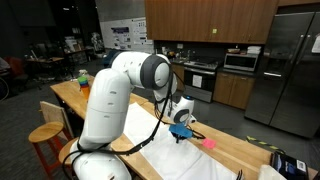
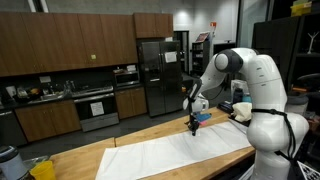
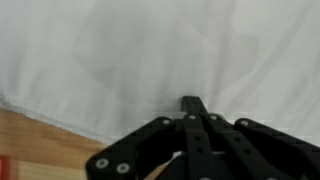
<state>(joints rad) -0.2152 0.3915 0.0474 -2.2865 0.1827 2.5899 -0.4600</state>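
1. Your black fingers (image 3: 192, 106) are pressed shut with no gap showing. Their joined tip sits at the large white cloth sheet (image 3: 150, 50), close to its far edge. The wrist view doesn't show whether a fold of the fabric is caught between them, so don't assume you have a grip.
2. The sheet lies spread flat along the long pale wooden counter (image 2: 90, 160). In both exterior views the arm hangs over the middle of its long far side, with the fingers (image 2: 194, 128) pointing steeply down.
3. This looks like work on the sheet's edge, so judge height from an exterior view. Shut tips pushed too hard will probably bunch the cloth or scrape the wood.
4. If you drag, go slowly and in a straight line along the counter. Thin fabric is likely to wrinkle or slip free under a quick sideways pull.
5. Watch the strip of bare wood (image 3: 30, 140) in the wrist view, because it shows how near the hem you are.
6. Mind the small pink object (image 1: 210, 143) on the counter just beside the sheet. Steer away from it so the cloth doesn't sweep it along.
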